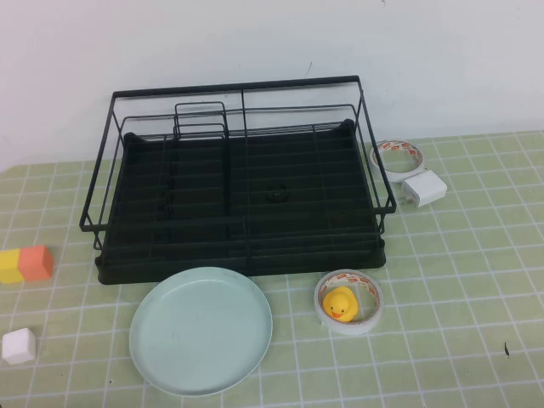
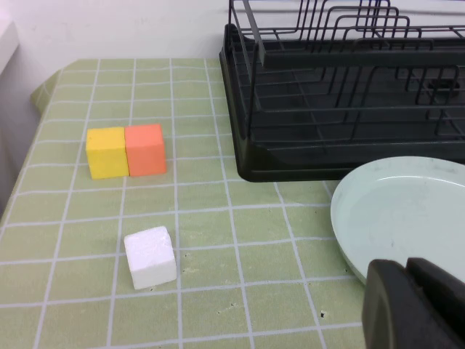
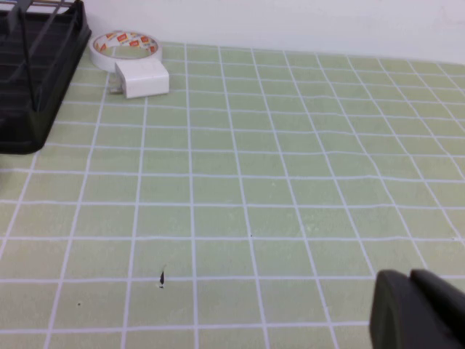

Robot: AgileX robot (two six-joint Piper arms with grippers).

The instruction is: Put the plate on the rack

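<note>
High view, plate [image 1: 201,331] flat before rack [image 1: 238,178], left gripper [image 2: 418,305], right gripper [image 3: 421,309] closed

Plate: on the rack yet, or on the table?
On the table: the plate lies flat in front of the rack, outside it.

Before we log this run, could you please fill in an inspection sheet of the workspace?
Surface: table under a green grid cloth.
Job's things: plate flat on the cloth, in front of the rack; no dishes in the rack.
Clutter: tape roll ringing a yellow duck; second tape roll beside a white charger; yellow-and-orange block; white cube.
Grippers: left gripper shut, near the plate's edge; right gripper shut, over bare cloth.
Cables: nothing seen.
Surroundings: plain white wall.
</note>
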